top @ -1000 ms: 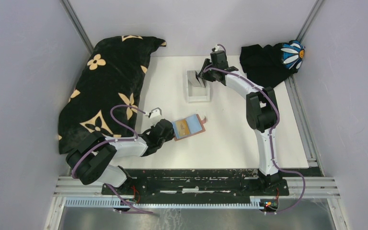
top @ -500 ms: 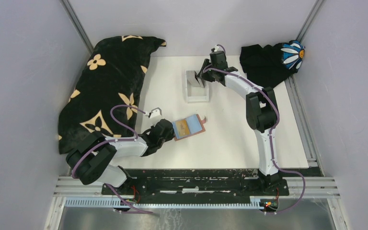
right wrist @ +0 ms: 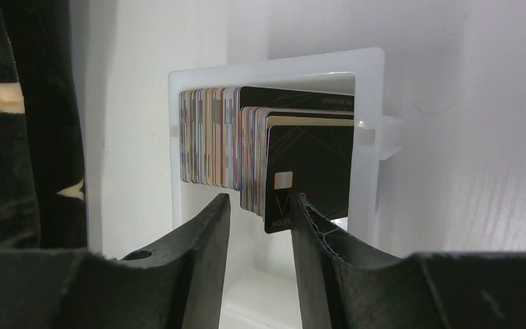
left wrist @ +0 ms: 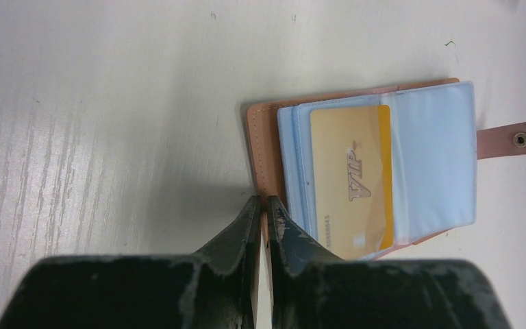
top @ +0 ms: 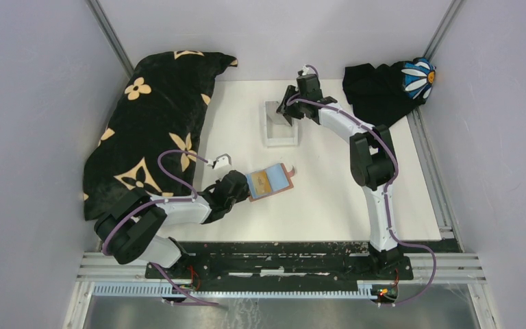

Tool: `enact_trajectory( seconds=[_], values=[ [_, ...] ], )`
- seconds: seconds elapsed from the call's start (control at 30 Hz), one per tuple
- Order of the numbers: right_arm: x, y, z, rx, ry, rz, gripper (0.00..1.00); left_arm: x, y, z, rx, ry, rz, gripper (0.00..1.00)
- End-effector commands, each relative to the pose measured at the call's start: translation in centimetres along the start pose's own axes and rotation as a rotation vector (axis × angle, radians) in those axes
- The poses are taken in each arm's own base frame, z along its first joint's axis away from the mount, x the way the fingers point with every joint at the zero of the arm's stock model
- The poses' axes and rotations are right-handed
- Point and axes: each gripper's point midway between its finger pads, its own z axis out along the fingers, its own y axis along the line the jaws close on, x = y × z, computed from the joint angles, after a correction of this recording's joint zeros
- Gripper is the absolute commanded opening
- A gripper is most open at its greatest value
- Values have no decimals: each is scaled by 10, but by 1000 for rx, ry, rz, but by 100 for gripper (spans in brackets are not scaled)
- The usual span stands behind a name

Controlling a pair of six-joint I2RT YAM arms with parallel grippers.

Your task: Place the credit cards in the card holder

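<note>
The tan card holder (top: 269,181) lies open on the table, and a gold credit card (left wrist: 353,178) sits in one of its clear sleeves (left wrist: 431,164). My left gripper (left wrist: 263,202) is shut on the leather edge of the card holder (left wrist: 264,137). At the far side my right gripper (right wrist: 259,200) is open in front of a white tray (right wrist: 274,68). In the tray stand several credit cards (right wrist: 212,144) on edge. A black card (right wrist: 308,171) hangs lowest, its corner between the jaws and close against the right finger (right wrist: 308,219).
A black pillow with tan flowers (top: 157,116) fills the left side of the table. A black cloth (top: 377,92) with a daisy patch (top: 419,77) lies at the far right corner. Grey walls close in three sides.
My right gripper's jaws have spread wider and its wrist has shifted slightly to the far left at the tray. The left gripper and card holder have not moved.
</note>
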Motion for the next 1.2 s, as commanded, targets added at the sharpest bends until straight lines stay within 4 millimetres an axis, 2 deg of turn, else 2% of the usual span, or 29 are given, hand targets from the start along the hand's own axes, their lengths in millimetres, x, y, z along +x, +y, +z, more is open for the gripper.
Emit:
enact_trajectory(
  seconds=[0.0, 0.57, 0.77, 0.9, 1.1, 1.17],
  values=[
    [-22, 23, -15, -56, -60, -1, 42, 16, 15, 1, -39, 54, 64, 14],
    [-25, 27, -17, -69, -71, 12, 24, 15, 15, 0, -37, 52, 65, 14],
    [-25, 29, -20, -74, -79, 14, 23, 15, 13, 0, -33, 52, 66, 14],
    [-26, 30, -22, -77, -81, 14, 15, 15, 14, 0, -33, 54, 64, 14],
    [-26, 32, -24, -81, -81, 11, 10, 15, 13, 0, -30, 53, 61, 14],
    [-26, 33, -25, -81, -83, 9, 6, 15, 14, -1, -32, 54, 60, 14]
  ],
)
